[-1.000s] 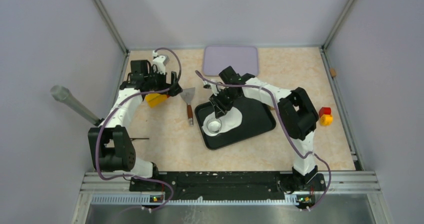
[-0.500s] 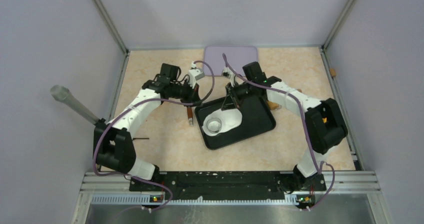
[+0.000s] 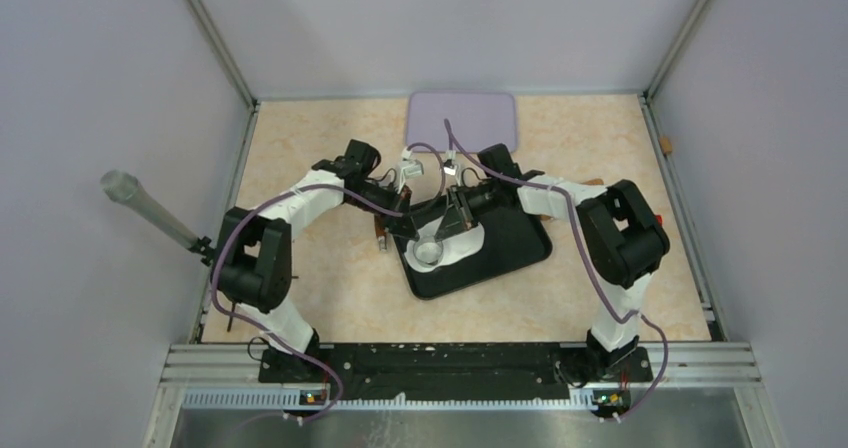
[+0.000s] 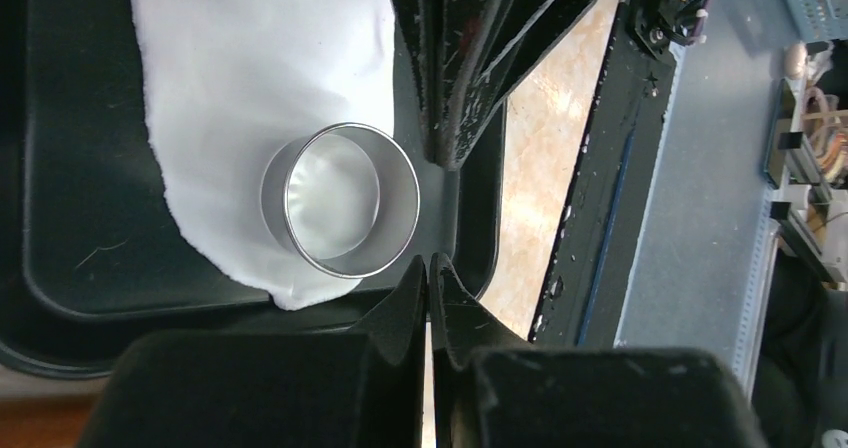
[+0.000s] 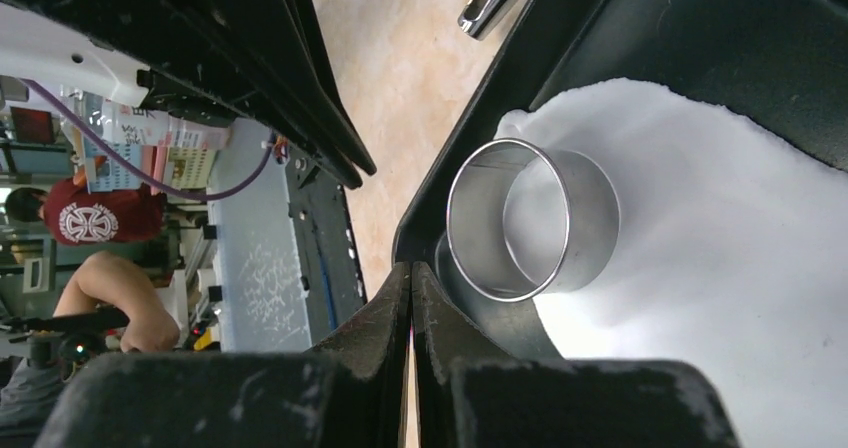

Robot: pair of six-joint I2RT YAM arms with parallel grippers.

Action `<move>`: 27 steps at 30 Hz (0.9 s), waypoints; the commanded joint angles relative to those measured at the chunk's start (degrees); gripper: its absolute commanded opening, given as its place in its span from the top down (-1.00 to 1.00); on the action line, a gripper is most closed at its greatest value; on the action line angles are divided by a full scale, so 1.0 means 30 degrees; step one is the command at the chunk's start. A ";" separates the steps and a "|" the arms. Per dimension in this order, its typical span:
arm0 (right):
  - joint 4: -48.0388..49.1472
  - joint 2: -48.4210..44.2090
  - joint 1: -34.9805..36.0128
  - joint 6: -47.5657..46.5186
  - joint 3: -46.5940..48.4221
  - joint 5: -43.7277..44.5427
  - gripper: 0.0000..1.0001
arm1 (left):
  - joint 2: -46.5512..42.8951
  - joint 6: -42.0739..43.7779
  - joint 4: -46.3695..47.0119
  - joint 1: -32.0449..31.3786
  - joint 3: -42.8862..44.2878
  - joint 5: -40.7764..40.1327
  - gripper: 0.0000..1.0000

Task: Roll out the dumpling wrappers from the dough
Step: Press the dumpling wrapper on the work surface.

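Both left claw (image 4: 428, 264) and right claw (image 5: 411, 269) sit closed, empty, by the ring (image 4: 340, 214).

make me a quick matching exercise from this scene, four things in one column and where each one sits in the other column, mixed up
Things:
1. metal ring cutter
2. dough sheet
3. black tray
4. lilac board

Places:
A. at the far edge of the table
B. spread flat inside the tray
C. standing on the dough near its edge
D. in the middle of the table, holding the dough

Pairs: 1-C, 2-B, 3-D, 4-A
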 commanded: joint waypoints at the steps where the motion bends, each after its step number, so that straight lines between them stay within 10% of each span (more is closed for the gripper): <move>1: 0.1726 0.0890 0.0110 0.1126 -0.0114 -0.0693 1.00 | 0.0958 0.0510 -0.0189 -0.0023 -0.0099 0.1486 1.00; 27: 0.1855 0.3266 -0.0138 0.1471 0.0167 -0.0936 1.00 | 0.4055 -0.1574 0.2343 -0.0043 -0.0522 0.1006 1.00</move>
